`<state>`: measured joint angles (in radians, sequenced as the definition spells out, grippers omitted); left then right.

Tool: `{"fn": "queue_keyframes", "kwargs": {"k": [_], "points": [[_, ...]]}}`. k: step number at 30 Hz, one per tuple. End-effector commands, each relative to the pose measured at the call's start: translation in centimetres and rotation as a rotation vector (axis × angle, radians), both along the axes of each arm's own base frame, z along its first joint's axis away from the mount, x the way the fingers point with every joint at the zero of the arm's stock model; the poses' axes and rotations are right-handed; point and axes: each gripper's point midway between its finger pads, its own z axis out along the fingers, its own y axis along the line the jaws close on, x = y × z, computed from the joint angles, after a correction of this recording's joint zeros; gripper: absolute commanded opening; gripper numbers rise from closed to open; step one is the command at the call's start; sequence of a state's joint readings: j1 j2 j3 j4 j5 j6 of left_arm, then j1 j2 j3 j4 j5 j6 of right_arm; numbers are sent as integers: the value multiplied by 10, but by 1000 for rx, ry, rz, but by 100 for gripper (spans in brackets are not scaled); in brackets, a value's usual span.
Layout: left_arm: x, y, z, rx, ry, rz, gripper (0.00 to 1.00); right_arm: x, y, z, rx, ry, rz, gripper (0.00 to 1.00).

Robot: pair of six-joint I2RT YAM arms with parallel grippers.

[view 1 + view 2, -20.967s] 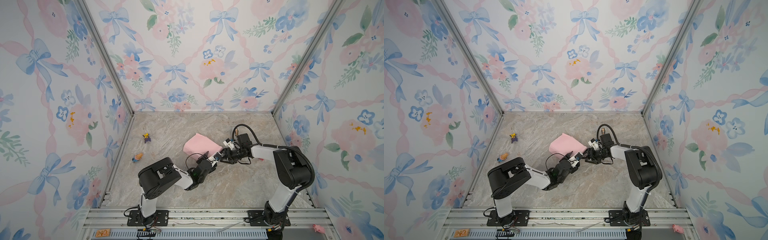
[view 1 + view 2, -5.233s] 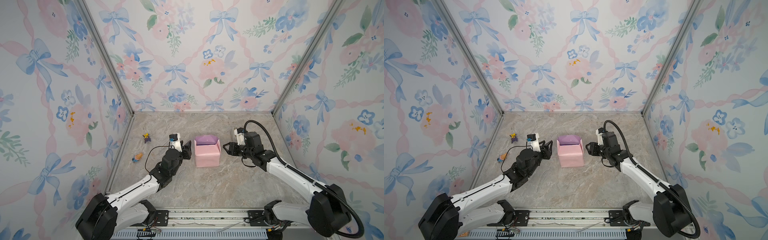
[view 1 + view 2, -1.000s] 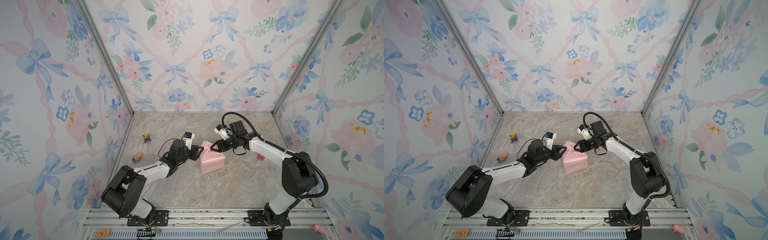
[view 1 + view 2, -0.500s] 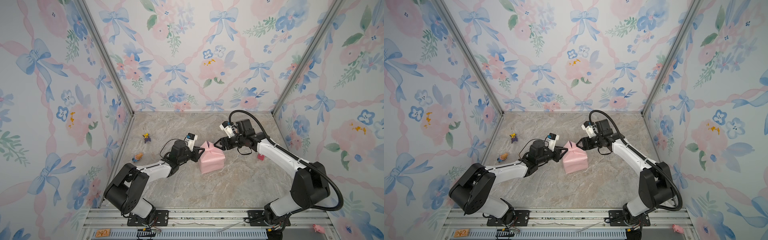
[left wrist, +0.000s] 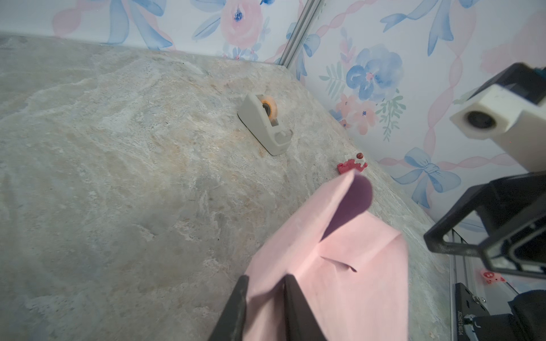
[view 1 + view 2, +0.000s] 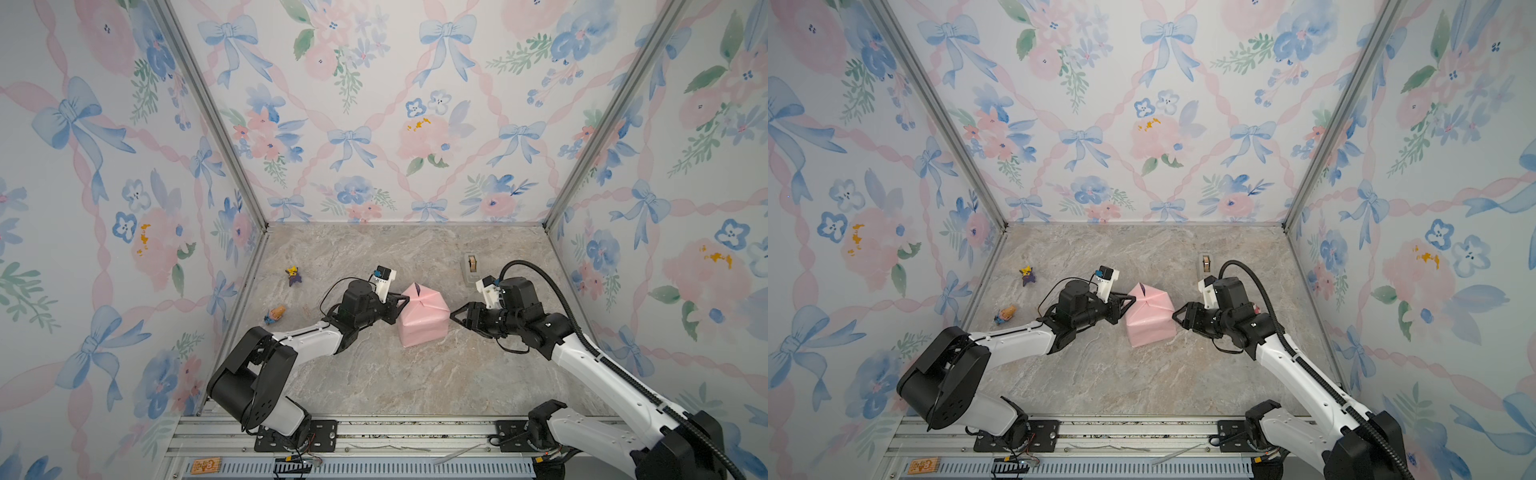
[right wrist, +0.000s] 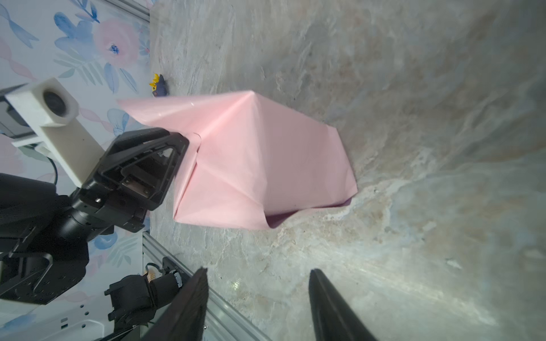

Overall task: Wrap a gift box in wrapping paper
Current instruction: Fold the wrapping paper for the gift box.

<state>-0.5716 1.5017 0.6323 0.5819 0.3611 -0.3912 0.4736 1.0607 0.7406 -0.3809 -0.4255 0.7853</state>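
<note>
The wrapping paper [image 6: 422, 318] is folded pale pink side out around a box shape in the middle of the floor, seen in both top views [image 6: 1148, 318]. A lilac flap tip [image 5: 354, 200] sticks up at its far top. The gift box is hidden under the paper. My left gripper [image 6: 401, 301] is at the parcel's left side, part open around a fold of paper [image 5: 264, 279]. My right gripper [image 6: 455, 314] hangs open just right of the parcel, apart from it, with only bare floor between its fingers [image 7: 257, 270].
A grey tape dispenser [image 6: 471, 264] stands behind the right arm. Two small toy figures [image 6: 293, 275] [image 6: 274, 314] lie by the left wall, and a red one [image 5: 351, 165] by the right wall. Patterned walls close three sides; a metal rail [image 6: 374, 432] runs along the front.
My left gripper's jaws have narrowed onto the paper fold at the parcel's left side. My right gripper has drawn back from the parcel's top, to the right and toward the front.
</note>
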Motion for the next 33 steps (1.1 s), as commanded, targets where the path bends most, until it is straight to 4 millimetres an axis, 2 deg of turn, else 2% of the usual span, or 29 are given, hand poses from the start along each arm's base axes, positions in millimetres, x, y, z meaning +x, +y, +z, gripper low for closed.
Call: {"fn": "queue_keyframes", "kwargs": {"k": [1, 4, 6, 12, 17, 20, 23, 27, 30, 33], "points": [[-8, -7, -2, 22, -9, -62, 25, 6, 32, 17, 164, -5, -11, 58], [-7, -12, -1, 23, -16, -85, 25, 10, 59, 17, 221, 2, 31, 59], [-6, -13, -2, 30, -27, -95, 25, 12, 69, 13, 228, 10, 39, 58], [-8, -16, 1, 28, -41, -126, 25, 34, 60, -4, 114, -8, 28, 57], [-14, -17, 5, 20, -45, -140, 25, 57, 60, 2, 116, -60, 75, 56], [-12, -13, 6, 24, -50, -113, 25, 64, 53, 6, 121, -68, 84, 56], [-6, -7, 5, 33, -50, -59, 26, 59, 44, 14, 104, -74, 102, 58], [-3, -9, 7, 28, -48, -58, 27, 54, 18, 36, 63, -117, 59, 59], [-3, -9, 7, 25, -44, -55, 27, 66, -3, 54, 26, -171, 2, 57], [-3, -9, 8, 23, -45, -52, 27, 80, -5, 64, -36, -212, 21, 49]]}}
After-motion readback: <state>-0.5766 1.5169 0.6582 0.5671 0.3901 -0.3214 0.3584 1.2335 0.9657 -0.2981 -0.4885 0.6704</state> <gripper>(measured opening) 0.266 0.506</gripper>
